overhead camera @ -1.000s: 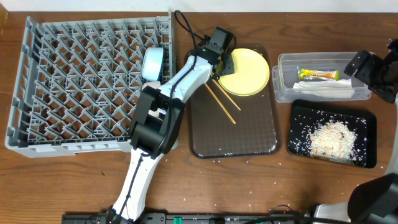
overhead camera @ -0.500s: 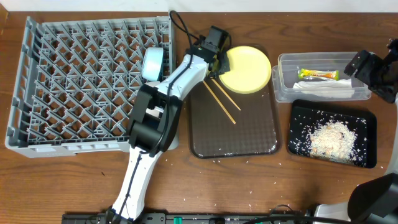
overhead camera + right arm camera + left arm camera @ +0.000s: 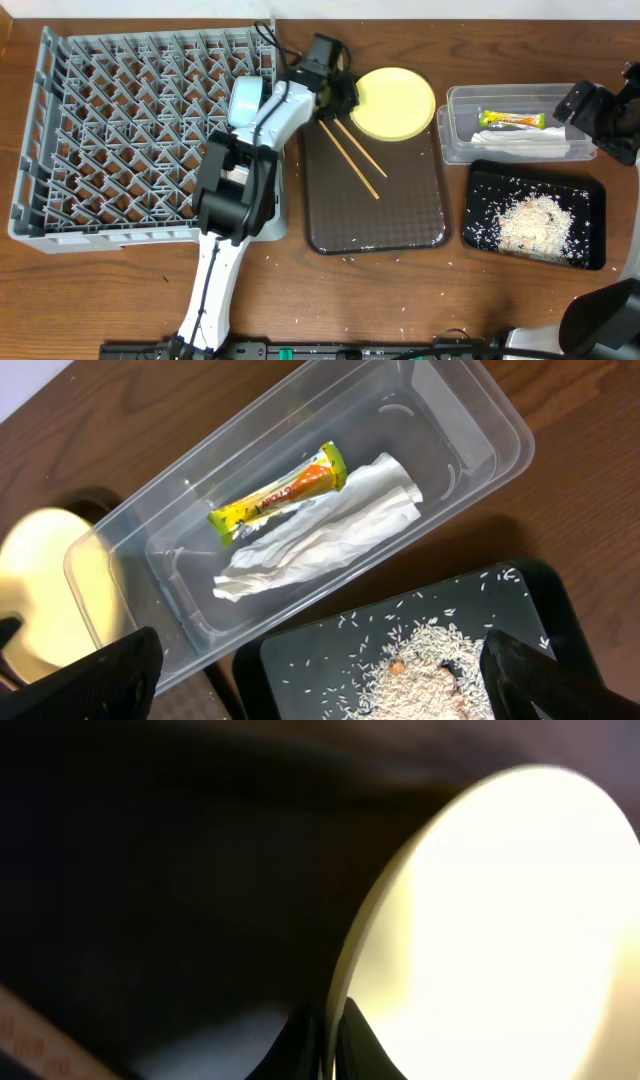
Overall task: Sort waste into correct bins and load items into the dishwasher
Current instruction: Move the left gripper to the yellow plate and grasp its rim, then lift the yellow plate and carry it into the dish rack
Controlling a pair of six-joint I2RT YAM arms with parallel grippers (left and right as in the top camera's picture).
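My left gripper (image 3: 345,95) is shut on the left rim of the round yellow plate (image 3: 398,102), at the back of the brown serving tray; in the left wrist view the rim (image 3: 345,970) runs between the fingertips (image 3: 330,1040). The wooden chopsticks (image 3: 352,159) lie on that tray. A light blue bowl (image 3: 243,102) stands on edge in the grey dish rack (image 3: 100,140). The foil sachet (image 3: 280,497) and white paper piece (image 3: 320,540) lie in the clear tub (image 3: 480,430). Rice (image 3: 440,660) lies in the black tray (image 3: 300,680). My right gripper (image 3: 320,690) is open and empty above both bins.
The brown serving tray (image 3: 400,220) lies between rack and bins. Loose rice grains are scattered in the black tray. The right arm (image 3: 600,115) hangs at the far right beside the tub.
My left gripper has swung left toward the rack, drawing the yellow plate a little left and back with it. The right arm has not moved.
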